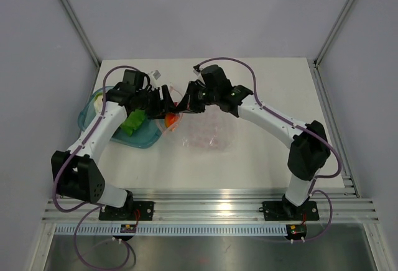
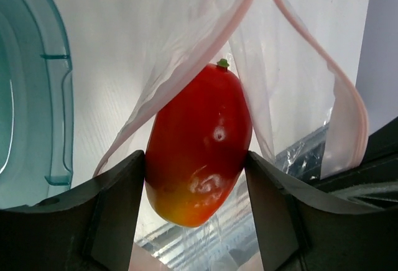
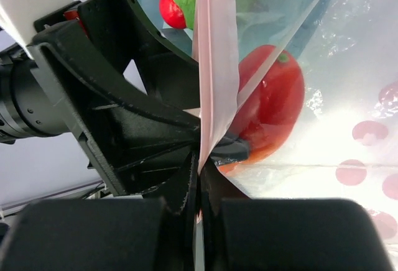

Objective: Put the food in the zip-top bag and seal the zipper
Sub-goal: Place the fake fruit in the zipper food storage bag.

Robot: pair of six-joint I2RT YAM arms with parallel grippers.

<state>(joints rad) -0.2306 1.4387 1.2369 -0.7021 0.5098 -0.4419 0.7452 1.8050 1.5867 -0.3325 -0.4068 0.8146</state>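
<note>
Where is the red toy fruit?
Centre of the left wrist view: the red toy fruit is gripped by the left hand at the mouth of the zip-top bag, right of the teal bowl.

Lab robot cell, white table (image 1: 267, 159), plain grey walls (image 1: 37, 66), aluminium mounting rail (image 1: 211, 207)

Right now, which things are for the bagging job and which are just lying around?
For the job:
red toy fruit, gripped in the left claw
zip-top bag
zipper, pinched by the right claw
green leafy food

Just lying about:
teal bowl under the green piece
table
</note>
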